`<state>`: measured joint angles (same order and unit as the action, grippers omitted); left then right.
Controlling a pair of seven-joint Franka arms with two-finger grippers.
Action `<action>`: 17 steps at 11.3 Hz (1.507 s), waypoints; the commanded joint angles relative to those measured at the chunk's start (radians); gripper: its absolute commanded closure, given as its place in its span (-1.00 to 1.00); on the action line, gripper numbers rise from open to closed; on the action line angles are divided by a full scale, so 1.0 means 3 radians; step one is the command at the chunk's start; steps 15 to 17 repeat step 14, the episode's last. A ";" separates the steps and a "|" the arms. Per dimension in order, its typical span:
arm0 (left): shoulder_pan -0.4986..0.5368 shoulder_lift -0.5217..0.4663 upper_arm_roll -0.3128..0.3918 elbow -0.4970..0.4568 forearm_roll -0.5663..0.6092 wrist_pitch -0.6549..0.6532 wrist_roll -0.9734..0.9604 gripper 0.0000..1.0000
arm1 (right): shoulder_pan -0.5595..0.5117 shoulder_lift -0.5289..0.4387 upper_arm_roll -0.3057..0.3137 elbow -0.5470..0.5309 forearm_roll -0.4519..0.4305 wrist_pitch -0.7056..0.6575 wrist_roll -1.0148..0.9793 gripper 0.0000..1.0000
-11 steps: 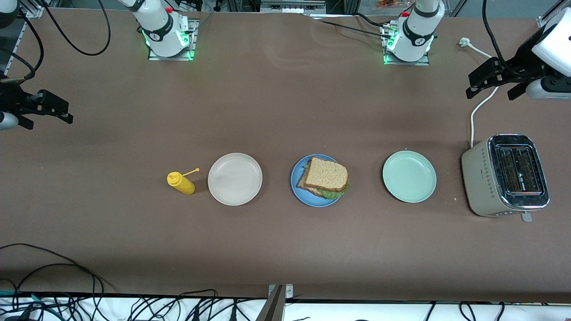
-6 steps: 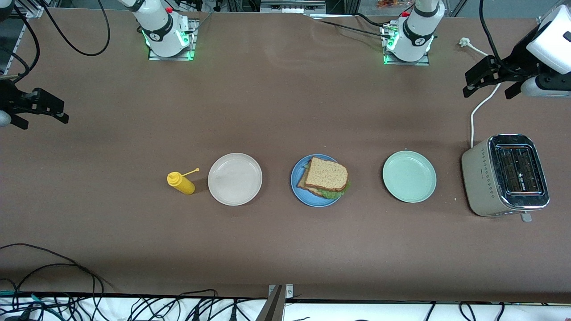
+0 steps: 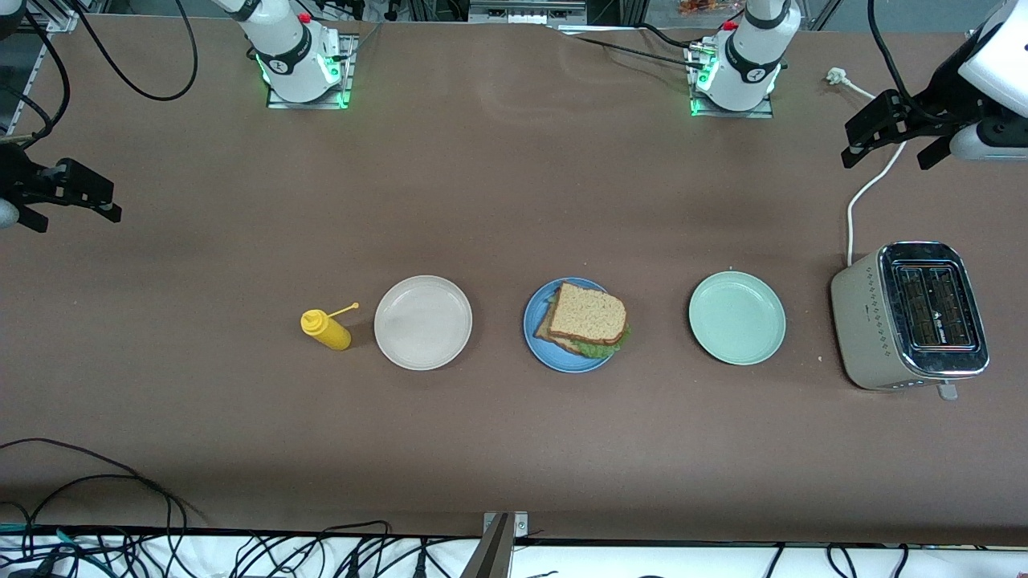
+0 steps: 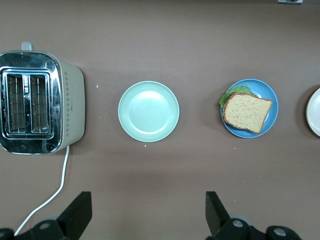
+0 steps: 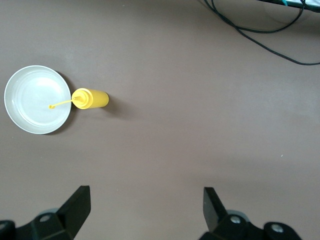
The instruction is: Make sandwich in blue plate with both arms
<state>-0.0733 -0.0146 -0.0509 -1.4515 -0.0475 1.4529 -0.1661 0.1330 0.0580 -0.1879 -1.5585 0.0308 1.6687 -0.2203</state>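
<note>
Resting assembled on the blue plate [image 3: 540,341] at frame centre, the sandwich [image 3: 587,318] looks soft, light and crushable, best taken by its crust edges; left gripper [image 3: 891,130] upper right and right gripper [image 3: 68,193] upper left hang wide, empty

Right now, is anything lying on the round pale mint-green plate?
No, the round pale mint-green plate is bare; the wholegrain bread sandwich sits on the round blue plate.

beige plate [image 4: 315,112] cut by edge, lower bread slice [image 3: 554,333] — mostly hidden
</note>
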 commanded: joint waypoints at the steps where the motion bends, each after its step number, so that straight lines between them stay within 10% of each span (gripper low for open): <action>1: -0.0134 -0.0227 0.0129 -0.0388 0.0107 0.0214 0.0017 -1.00 | 0.0012 -0.0014 -0.0013 0.0132 -0.0077 -0.0076 0.0029 -1.00; 17: 0.0254 -0.0110 -0.0234 -0.0321 0.0112 0.0173 0.0001 -1.00 | 0.0063 -0.0024 0.0044 0.0225 -0.0169 -0.0183 0.0310 -1.00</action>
